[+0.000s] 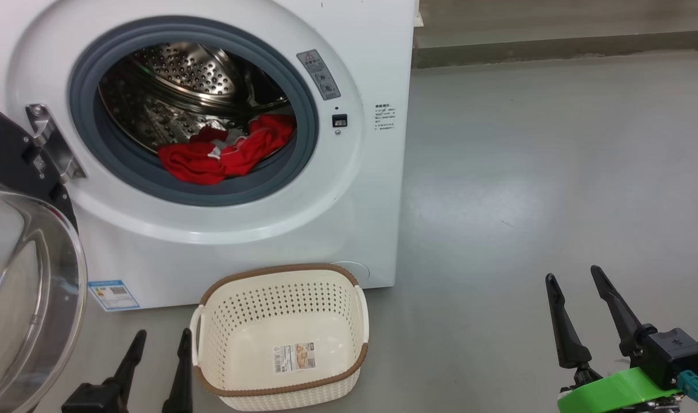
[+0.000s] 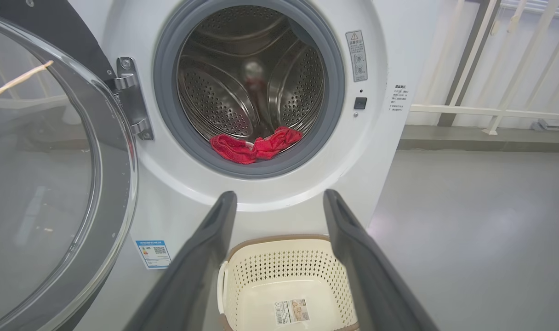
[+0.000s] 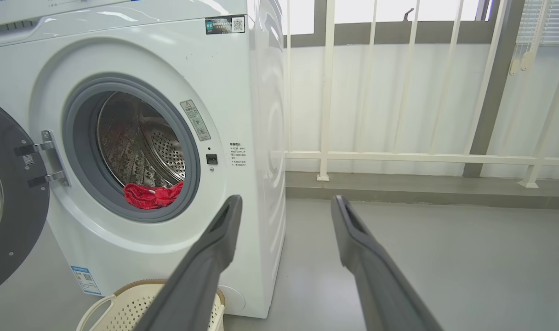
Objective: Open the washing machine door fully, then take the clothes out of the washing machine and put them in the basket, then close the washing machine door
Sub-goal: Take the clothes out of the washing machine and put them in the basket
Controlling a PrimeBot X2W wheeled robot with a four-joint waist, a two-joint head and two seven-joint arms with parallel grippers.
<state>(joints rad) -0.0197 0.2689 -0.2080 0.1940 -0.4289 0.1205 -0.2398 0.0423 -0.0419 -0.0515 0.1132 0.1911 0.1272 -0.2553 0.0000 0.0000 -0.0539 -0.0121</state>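
A white washer (image 1: 372, 201) stands on a grey floor (image 1: 527, 172), its top cut off in the head view. Its door (image 1: 22, 275) is swung open to the left on a metal hinge (image 1: 53, 143), with the black rim and glass bowl running past the picture's left edge. How far it has swung is hard to judge. A cream basket (image 1: 280, 310) sits on the floor just in front of the washer, below the opening, with a sticker (image 1: 294, 357) on its bottom. Both wrist views cut off its near side. The red clothes (image 1: 223, 158) lie in the steel drum (image 1: 182, 74), heaped against the lower part of the grey seal (image 1: 306, 149). A little white trim shows, but the number of pieces cannot be made out. The left claw (image 1: 162, 334) hangs open and empty just left of the basket, its base lost at the bottom edge. The right claw (image 1: 573, 274), also open and empty, is over bare floor well to the right. The print on the washer's labels is too small to read.
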